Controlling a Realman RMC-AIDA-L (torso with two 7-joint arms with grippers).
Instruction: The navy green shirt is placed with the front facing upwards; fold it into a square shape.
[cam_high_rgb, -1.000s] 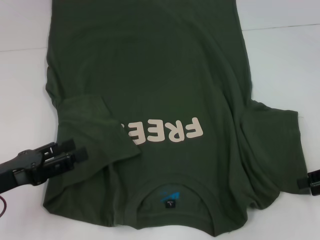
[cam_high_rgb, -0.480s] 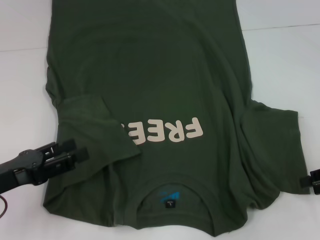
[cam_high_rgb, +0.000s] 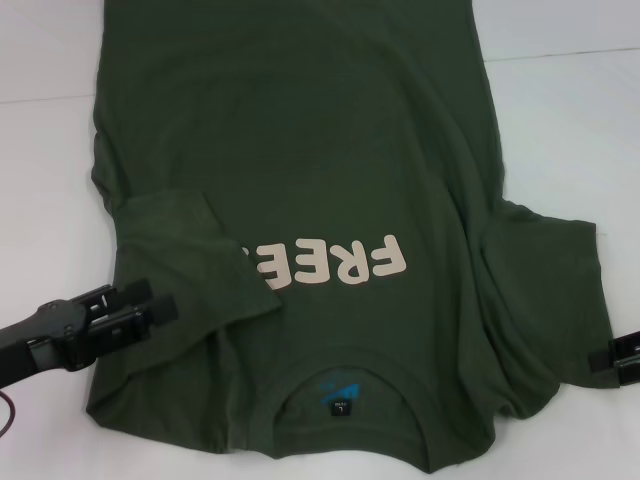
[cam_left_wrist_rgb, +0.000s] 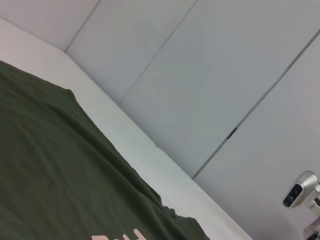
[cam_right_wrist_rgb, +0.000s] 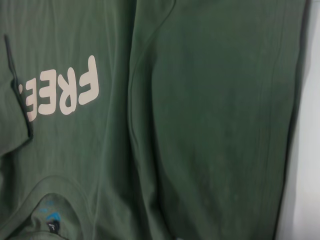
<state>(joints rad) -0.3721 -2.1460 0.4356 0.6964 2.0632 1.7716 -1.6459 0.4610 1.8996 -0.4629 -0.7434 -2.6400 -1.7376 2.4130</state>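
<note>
Nearest the robot, the navy green shirt (cam_high_rgb: 300, 150) lay front-up on the white table (cam_high_rgb: 560, 110), collar end closest, w/ the blue-and-black neck label (cam_high_rgb: 338, 396) just inside the neckline. The shirt's body ran away from the robot and off the far edge of the head view.

The left gripper (cam_high_rgb: 145, 308) sat over the shirt's near left shoulder area — fingers wide apart, nothing visibly between them, so it read as released. Couldn't tell if the tips touched the cloth.

The left sleeve (cam_high_rgb: 195, 245) was folded inward over the chest, its tip covering the last part of the cream "FREE!" lettering (cam_high_rgb: 330, 262); only "FREE" showed, upside down from the robot's side. The right sleeve (cam_high_rgb: 550, 290) lay spread out flat to the right, creased along its seam.

The right gripper (cam_high_rgb: 625, 357) was at the outer hem of that right sleeve, mostly cut off by the edge of the head view — grip state can't be told. The right wrist view looked down on the lettering, collar and right sleeve.
</note>
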